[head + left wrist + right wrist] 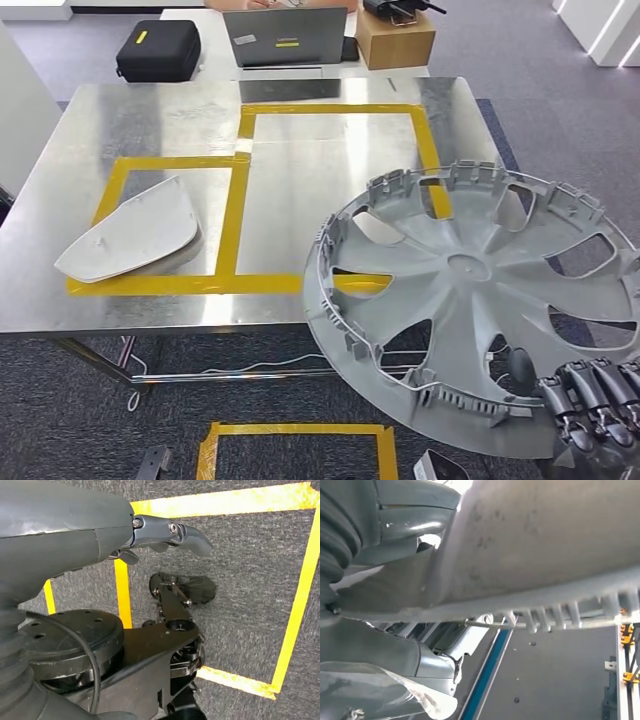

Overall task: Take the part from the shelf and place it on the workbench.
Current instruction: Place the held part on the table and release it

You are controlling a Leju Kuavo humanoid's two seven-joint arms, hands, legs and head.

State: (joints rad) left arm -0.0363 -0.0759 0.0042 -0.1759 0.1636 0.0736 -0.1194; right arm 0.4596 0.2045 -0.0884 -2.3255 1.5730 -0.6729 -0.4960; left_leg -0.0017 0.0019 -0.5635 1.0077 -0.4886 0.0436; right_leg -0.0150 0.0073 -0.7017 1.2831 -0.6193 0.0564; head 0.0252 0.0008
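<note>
Wheel cover [483, 300], a large grey moulded-plastic disc with curved spokes, open windows and a ribbed rim lined with clips and a thin wire ring, held inner face up over the near right corner of the workbench [75, 290], partly beyond its edge. The right hand [596, 405] grips the near rim, dark fingers curled over the edge and thumb through a window. The disc is probably light, fairly stiff yet springy, its clips brittle; the rim offers the safest hold. The left hand [166, 532] hangs above taped carpet, fingers extended, holding nothing. A pale curved panel [132, 235] lies on the brushed-metal top within yellow tape [230, 215].
</note>
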